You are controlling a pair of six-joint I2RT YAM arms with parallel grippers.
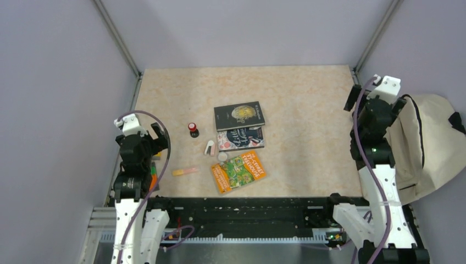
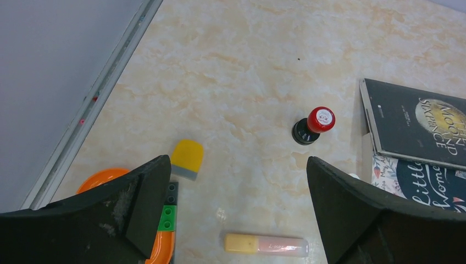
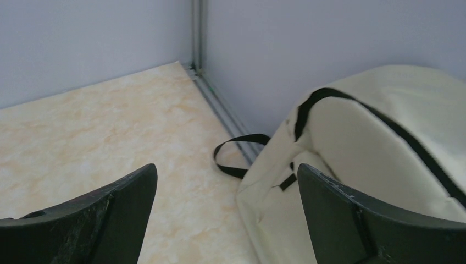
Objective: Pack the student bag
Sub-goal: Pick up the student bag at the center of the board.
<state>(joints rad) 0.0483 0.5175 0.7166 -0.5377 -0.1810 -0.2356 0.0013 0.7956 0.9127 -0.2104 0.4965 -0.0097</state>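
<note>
The cream student bag [image 1: 428,143] with black zipper lines leans at the table's right edge, against the wall. In the right wrist view the bag [image 3: 357,165] fills the right side, a black strap loop [image 3: 236,157] lying on the table beside it. My right gripper [image 3: 226,214] is open and empty, right next to the bag's left side. My left gripper [image 2: 236,214] is open and empty above a yellow-and-pink highlighter [image 2: 265,244] at the table's left. Three books lie mid-table: a black one [image 1: 239,115], a floral one [image 1: 240,137], an orange-green one [image 1: 238,171].
A red-topped black stamp [image 1: 193,130] stands left of the books. A yellow eraser [image 2: 187,158], an orange ring with green and black bricks [image 2: 165,220], a white-pink item [image 1: 210,147] and a small round thing [image 1: 222,157] lie nearby. Grey walls enclose the table.
</note>
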